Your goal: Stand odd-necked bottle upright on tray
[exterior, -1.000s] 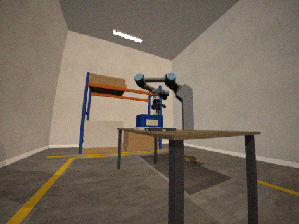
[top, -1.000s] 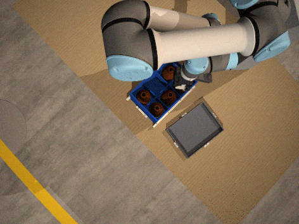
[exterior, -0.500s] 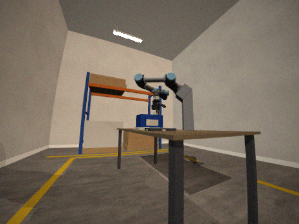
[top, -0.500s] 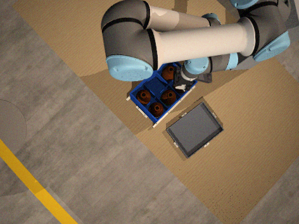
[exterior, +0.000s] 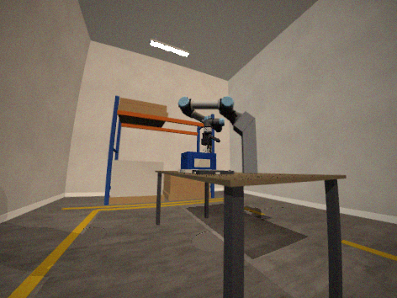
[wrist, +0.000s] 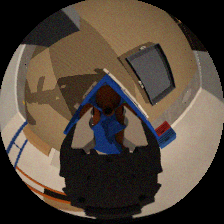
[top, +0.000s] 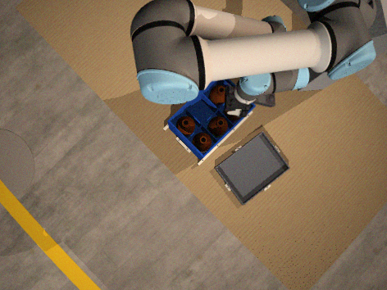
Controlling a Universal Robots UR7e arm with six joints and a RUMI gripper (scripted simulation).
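The blue crate (top: 209,119) stands on the table and holds brown bottles. Three of them show at the crate's left and front (top: 185,124) (top: 218,124) (top: 202,141), and another stands at the back (top: 217,94). My gripper (top: 237,107) points straight down over the crate's right back cell and hides the bottle there. In the wrist view that bottle (wrist: 107,102) sits between my fingers. The fingers are partly open on either side of its top, and I cannot tell if they touch it. The dark grey tray (top: 251,167) lies empty to the crate's front right.
One crate cell (top: 201,108) is empty. The arm's big links (top: 229,49) hang over the crate's back side. The exterior view shows the crate (exterior: 198,161) and the gripper (exterior: 205,148) on the table's far end, with a blue shelf rack (exterior: 126,143) behind.
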